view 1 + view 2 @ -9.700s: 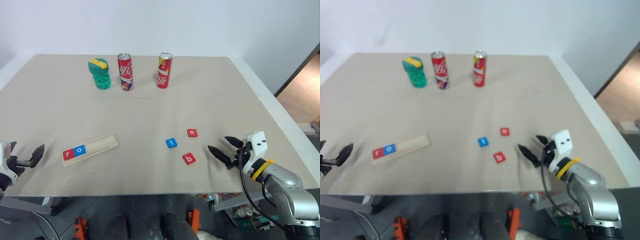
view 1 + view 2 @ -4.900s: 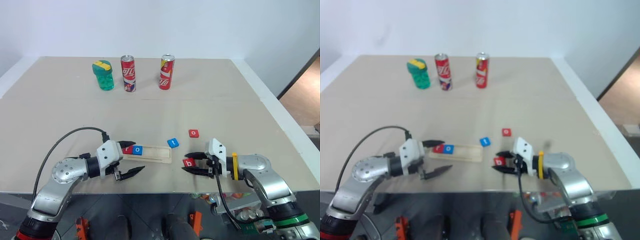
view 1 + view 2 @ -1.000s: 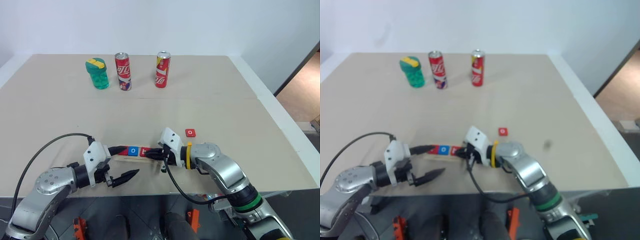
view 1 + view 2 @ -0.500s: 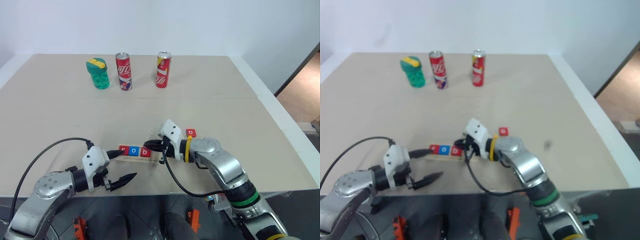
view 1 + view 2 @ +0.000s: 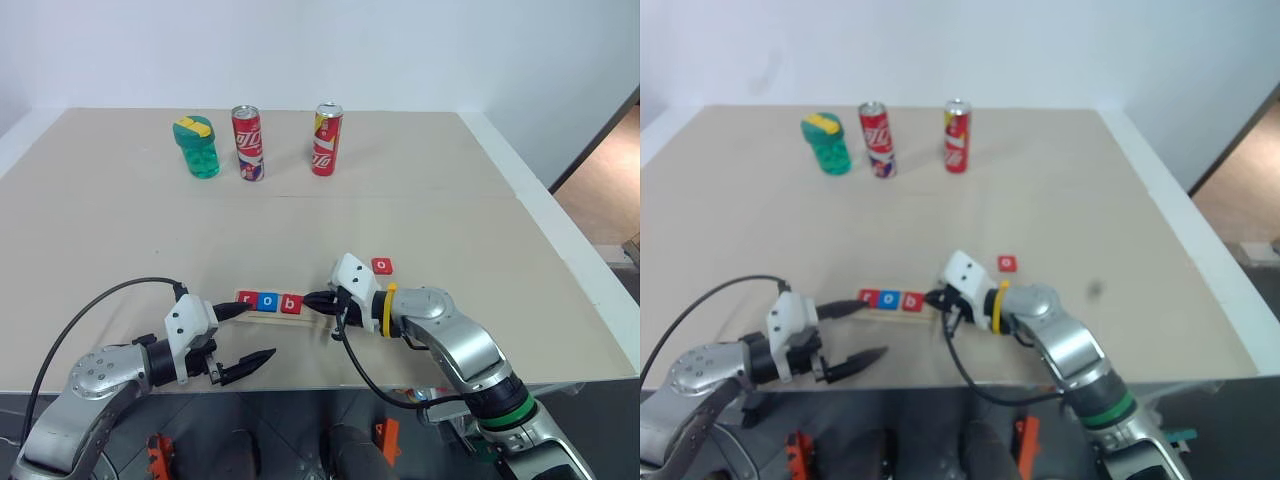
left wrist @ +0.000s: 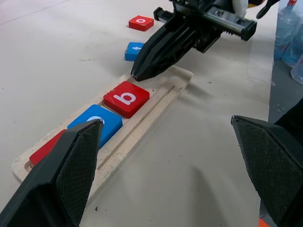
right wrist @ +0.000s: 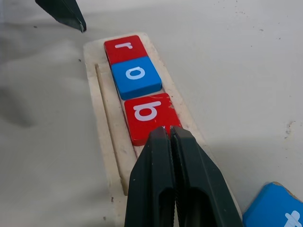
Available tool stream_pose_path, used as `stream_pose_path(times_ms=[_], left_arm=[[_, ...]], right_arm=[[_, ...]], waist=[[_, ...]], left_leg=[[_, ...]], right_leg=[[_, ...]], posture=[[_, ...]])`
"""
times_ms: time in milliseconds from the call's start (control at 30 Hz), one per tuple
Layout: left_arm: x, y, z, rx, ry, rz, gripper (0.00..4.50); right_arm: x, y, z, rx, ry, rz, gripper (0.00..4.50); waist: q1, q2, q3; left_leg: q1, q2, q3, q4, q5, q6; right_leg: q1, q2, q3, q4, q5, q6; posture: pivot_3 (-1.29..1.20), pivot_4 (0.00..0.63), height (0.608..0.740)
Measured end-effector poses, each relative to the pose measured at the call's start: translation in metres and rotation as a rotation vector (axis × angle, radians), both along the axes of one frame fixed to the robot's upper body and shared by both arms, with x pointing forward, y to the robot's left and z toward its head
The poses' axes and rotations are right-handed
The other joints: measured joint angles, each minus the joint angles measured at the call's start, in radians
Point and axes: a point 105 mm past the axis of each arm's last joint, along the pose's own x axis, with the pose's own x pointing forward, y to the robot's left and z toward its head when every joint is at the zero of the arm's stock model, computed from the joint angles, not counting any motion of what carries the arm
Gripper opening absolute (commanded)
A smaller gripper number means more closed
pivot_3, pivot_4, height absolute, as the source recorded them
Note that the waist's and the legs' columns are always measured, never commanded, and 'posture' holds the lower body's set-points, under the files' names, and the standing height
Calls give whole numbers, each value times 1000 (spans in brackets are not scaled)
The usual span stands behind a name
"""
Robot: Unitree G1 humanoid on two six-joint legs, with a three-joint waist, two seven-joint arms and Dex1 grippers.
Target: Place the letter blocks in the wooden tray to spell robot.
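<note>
Tray (image 5: 318, 312) long axis runs 9 to 3 o'clock; r (image 5: 247, 299), o (image 5: 267, 301), b (image 5: 291, 304) seated from its left end, two slots free. Right gripper (image 5: 310, 300), fingers pressed together, tip at b's right edge. Next tile, red o (image 5: 382, 266), lies at its 2 o'clock; t (image 6: 134, 50) beside it. Right arm nearer. Left gripper (image 5: 245, 333) spread wide, empty, at tray's 7 o'clock.

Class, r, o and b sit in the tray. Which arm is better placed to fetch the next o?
Probably the right: its tool is nearer the red o block than the left tool.
</note>
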Motion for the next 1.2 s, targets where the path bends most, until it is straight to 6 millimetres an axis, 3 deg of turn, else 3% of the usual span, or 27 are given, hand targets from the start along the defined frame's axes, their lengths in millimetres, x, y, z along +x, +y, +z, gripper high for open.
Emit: stream_pose_path(times_ms=[600,633,667,767,867,933,967,1033,1100,1200], left_arm=[[6,-2,6,21,7,33,4500],[7,-1,6,22,7,36,4500],[7,-1,6,23,7,38,4500],[6,-2,8,29,0,32,4500],[4,-4,9,38,-6,7,4500],[3,-4,10,44,-7,-2,4500],[3,-5,10,45,-8,-10,4500],[1,-11,11,47,-9,-52,4500],[-1,-14,10,46,-3,-74,4500],[2,-17,15,48,-25,-88,4500]], right_arm=[[2,9,-7,-3,2,15,75],[3,8,-6,-5,1,11,582],[4,7,-5,-1,4,8,784],[13,-2,22,73,1,-13,1901],[26,-21,73,183,-40,-27,2985],[29,-34,90,210,-64,-40,3541],[30,-40,92,215,-51,-30,3890],[40,-68,77,175,22,-24,4409],[49,-95,55,143,92,-48,4409],[50,-100,37,110,103,3,4409]], waist=[[1,0,0],[1,0,0],[1,0,0],[1,0,0],[4,0,0],[8,0,0],[8,0,0],[13,0,0],[11,1,1],[3,1,1]], left_leg=[[0,0,0,0,0,0],[0,0,0,1,0,0],[0,0,0,1,0,0],[0,0,0,1,0,0],[0,0,0,1,0,0],[0,0,-1,1,0,0],[0,0,-1,0,0,0],[0,-2,-1,0,0,0],[0,-3,1,1,0,0],[1,-3,1,0,0,0]], right_leg=[[0,0,0,0,0,0],[0,0,0,0,0,0],[0,0,0,0,0,0],[0,0,0,0,0,1],[1,0,0,0,0,0],[1,0,-1,0,0,0],[1,0,-1,0,-1,0],[2,0,0,-1,-1,1],[1,-2,1,-1,-3,-1],[2,-1,2,-1,-1,2]], posture=[[0,150,740],[0,150,740],[0,150,740],[0,150,740],[0,150,740],[0,150,740],[0,150,740],[0,150,740],[0,150,740],[0,150,740]])
